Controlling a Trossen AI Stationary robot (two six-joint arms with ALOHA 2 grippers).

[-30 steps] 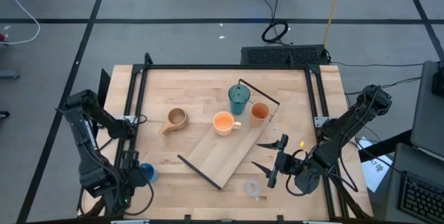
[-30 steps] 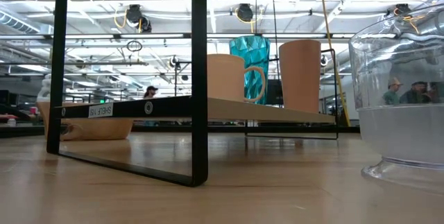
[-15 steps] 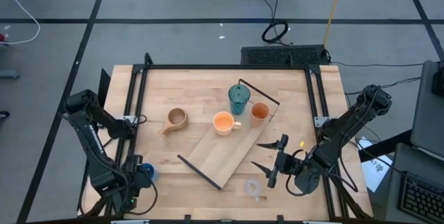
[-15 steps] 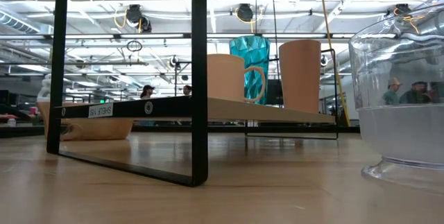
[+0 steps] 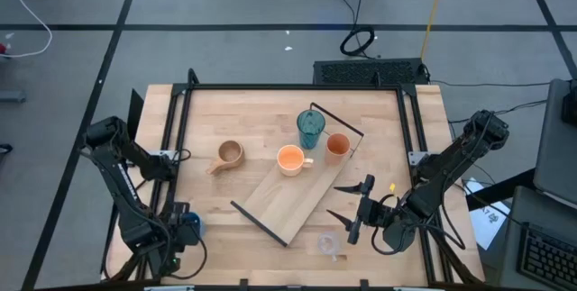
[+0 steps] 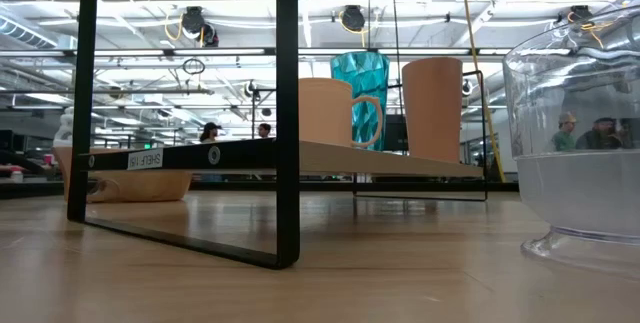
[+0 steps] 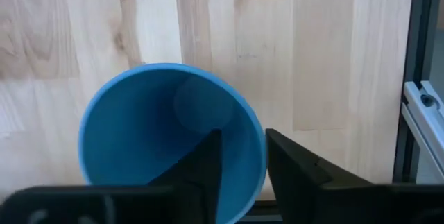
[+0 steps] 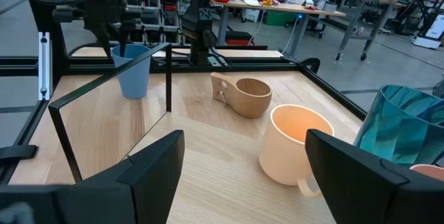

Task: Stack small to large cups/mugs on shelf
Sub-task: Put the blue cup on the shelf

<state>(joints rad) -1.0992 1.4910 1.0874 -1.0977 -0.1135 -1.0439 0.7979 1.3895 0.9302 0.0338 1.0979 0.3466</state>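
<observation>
The small blue cup [image 5: 189, 225] stands upright on its base at the table's near left corner. My left gripper [image 7: 243, 165] points down over it, one finger inside and one outside its wall. The shelf [image 5: 293, 192] lies slantwise mid-table. On its far end stand the teal tumbler [image 5: 310, 127], an orange mug [image 5: 290, 159] and an orange cup [image 5: 337, 145]. The tan mug [image 5: 229, 155] sits on the table left of the shelf. The clear cup [image 5: 329, 243] stands near the front edge. My right gripper [image 5: 356, 210] hovers open right of the shelf, holding nothing. My left gripper comes at the blue cup from above, pointing down, and straddles its wall at the rim [image 7: 258, 156], one finger inside the cup and one outside. Whether the fingers touch the wall, I cannot tell. The cup stands upright on the table.
A black metal frame [image 5: 177, 120] runs along the table's left, far and right sides. Bare wood [image 5: 212, 196] lies between the tan mug and the blue cup. The shelf's black end rail [image 6: 288, 113] stands close before the low camera. People move in the room beyond.
My left arm has moved a little toward the blue cup at the near left corner. The cup has stayed where it was.
</observation>
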